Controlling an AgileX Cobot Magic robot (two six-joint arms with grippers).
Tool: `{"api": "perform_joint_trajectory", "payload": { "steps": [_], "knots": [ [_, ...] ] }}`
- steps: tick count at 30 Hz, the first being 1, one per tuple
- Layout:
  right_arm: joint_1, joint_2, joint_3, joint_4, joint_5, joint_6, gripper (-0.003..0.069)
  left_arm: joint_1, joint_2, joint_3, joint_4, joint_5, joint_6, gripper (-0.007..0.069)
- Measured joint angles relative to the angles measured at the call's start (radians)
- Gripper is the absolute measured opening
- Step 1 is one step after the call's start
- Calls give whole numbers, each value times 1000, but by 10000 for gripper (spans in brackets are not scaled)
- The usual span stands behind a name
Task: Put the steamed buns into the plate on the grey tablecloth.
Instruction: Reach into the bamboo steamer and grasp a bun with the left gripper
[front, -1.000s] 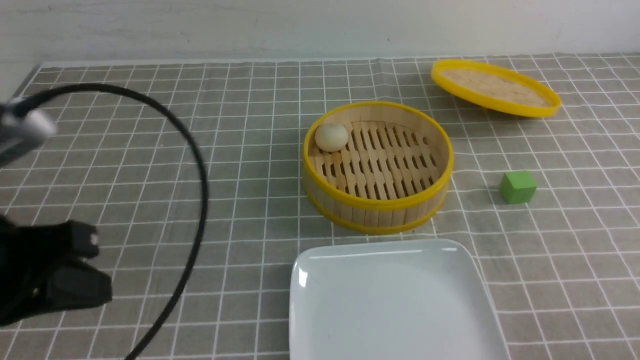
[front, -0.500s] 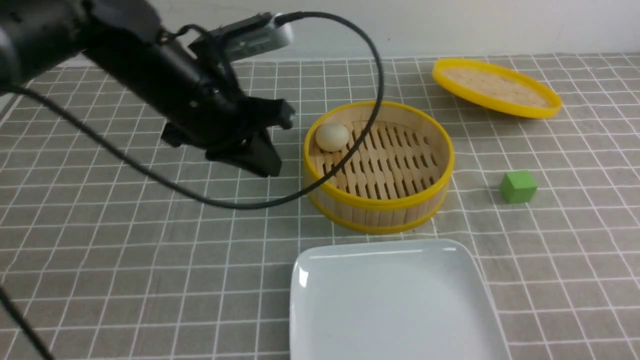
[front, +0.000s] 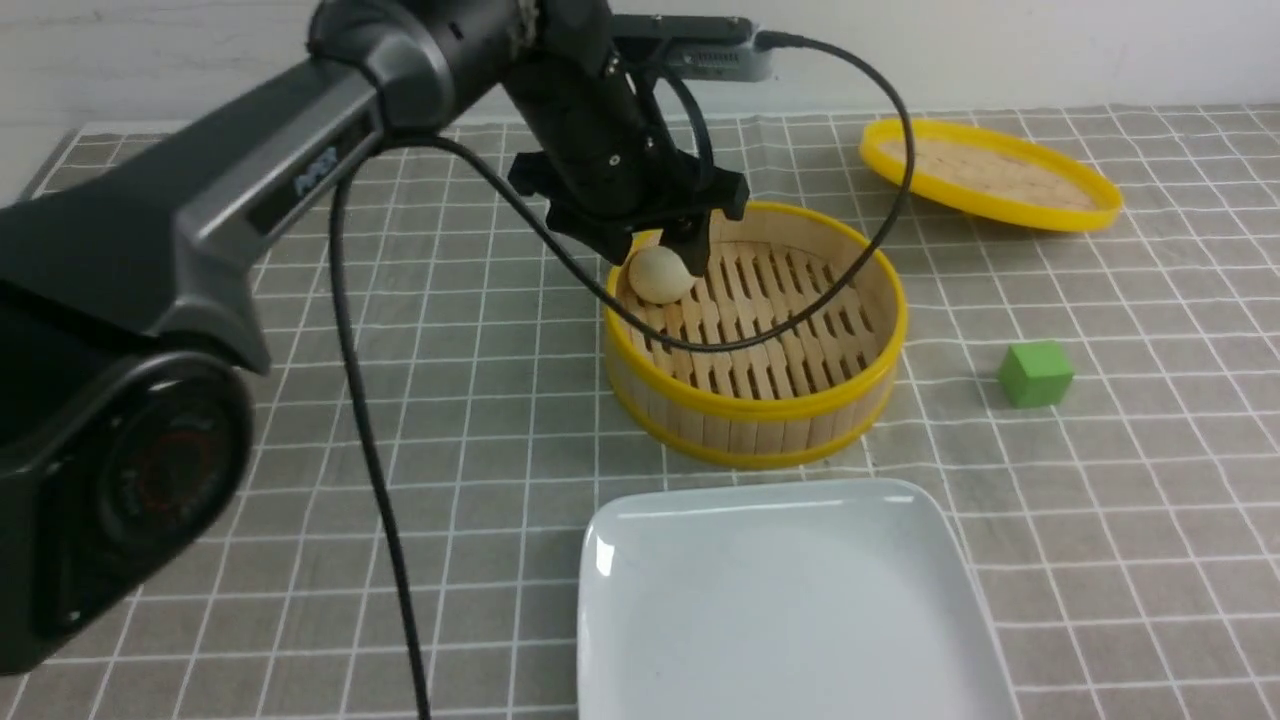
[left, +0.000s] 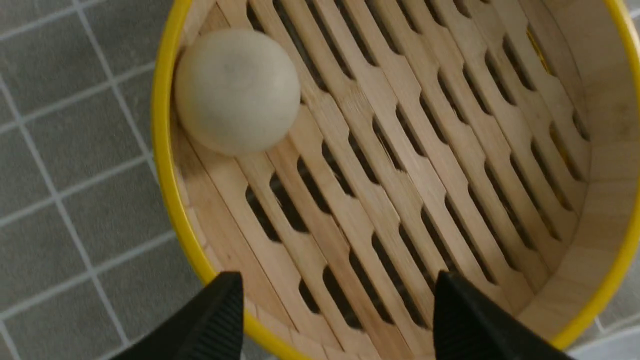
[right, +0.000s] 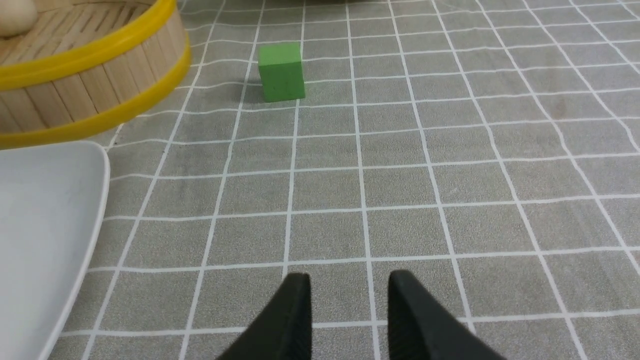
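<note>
Left fingers (left: 210, 320) apart, near steamed bun (left: 237, 90)

Matt dough bun (front: 660, 275), slatted wood steamer (front: 760, 432), glossy plate (front: 780, 610), woven cloth tablecloth (front: 480, 420)

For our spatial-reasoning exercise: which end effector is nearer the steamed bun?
Left. The left end effector hangs open just above the steamed bun in the steamer; the right end effector is over grey tablecloth, farther off than the green cube.
</note>
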Motion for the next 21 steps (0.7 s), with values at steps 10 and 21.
{"api": "perform_joint_trajectory", "payload": {
  "steps": [10, 21],
  "knots": [
    [0, 0, 0, 0, 0, 0, 240, 0, 124, -83, 24, -86, 0, 533],
    [0, 0, 0, 0, 0, 0, 240, 0, 187, -83, 56, -179, 0, 533]
  ]
}}
